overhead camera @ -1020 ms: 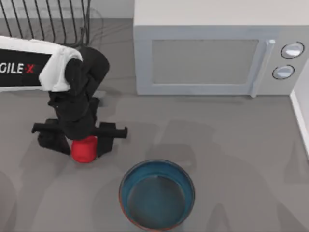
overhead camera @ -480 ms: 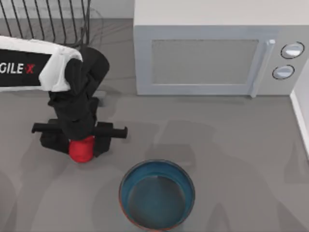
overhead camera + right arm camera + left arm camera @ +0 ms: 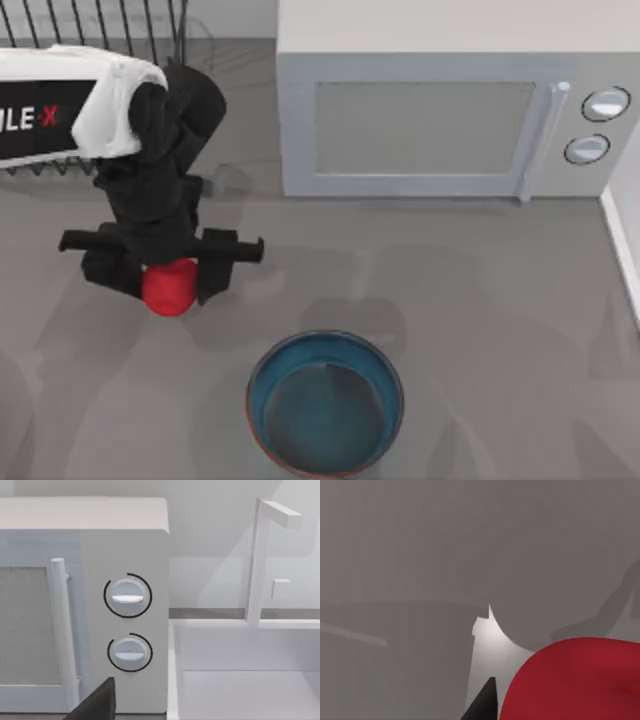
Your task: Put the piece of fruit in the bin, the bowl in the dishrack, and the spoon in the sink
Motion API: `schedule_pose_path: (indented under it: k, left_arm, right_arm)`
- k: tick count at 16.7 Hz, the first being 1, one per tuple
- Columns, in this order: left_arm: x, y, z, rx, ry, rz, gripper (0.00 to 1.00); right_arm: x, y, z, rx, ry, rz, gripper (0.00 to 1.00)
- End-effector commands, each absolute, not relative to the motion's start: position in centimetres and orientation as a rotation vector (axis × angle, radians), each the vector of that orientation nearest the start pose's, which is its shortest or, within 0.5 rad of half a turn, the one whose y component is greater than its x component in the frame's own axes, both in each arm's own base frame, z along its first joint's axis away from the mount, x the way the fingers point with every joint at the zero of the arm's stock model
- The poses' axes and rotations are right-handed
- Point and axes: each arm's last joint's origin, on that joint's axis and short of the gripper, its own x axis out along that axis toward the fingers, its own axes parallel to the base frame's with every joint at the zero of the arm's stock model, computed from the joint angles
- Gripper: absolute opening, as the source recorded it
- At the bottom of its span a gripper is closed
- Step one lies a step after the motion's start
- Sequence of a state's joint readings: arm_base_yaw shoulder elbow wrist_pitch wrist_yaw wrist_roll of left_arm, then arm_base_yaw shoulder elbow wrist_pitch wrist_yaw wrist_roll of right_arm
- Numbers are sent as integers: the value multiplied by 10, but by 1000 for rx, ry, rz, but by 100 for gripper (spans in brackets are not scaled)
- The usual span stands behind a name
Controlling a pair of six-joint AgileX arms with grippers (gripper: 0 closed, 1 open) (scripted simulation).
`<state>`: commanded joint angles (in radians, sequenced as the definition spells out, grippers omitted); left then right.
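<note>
Red apple (image 3: 168,288) clamped between fingers of left gripper (image 3: 165,285), clear of grey table (image 3: 480,300). Teal bowl (image 3: 325,403) sits near, toward table's front and middle; wire dishrack (image 3: 95,40) behind arm. Likely step: carry to bin; keep grip firm, lift high enough to clear bowl rim. Left wrist view adds close look at apple (image 3: 580,680) over bare tabletop. Right wrist view adds microwave dials (image 3: 127,596), white sink basin (image 3: 240,680) beside them.

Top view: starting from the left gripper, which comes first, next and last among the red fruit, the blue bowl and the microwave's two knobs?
1. The piece of fruit, held in the left gripper, at the table's left.
2. The bowl, at the front, near the middle.
3. The microwave knobs, far right at the back, on the microwave.
</note>
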<state>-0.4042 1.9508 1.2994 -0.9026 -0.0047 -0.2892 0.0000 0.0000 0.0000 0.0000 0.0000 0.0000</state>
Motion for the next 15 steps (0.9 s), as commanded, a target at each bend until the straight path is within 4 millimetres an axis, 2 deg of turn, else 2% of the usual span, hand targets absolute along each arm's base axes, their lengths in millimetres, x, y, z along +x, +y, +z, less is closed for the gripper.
schedule_pose_path:
  k: [4,6,12,15]
  left_arm:
    - [326,-136,193,91,1573,-81,0]
    - [324,-135,210,87,1558,-86,0]
    - [323,-130,213,92,1556,-80,0]
    - [316,-98,223,110,1546,-50,0]
  right_arm:
    - [106,-1,160,0,0,0,100]
    - [106,-1,160,0,0,0,100]
    - [106,-1,160,0,0,0,100]
    - [106,-1,160,0,0,0,100]
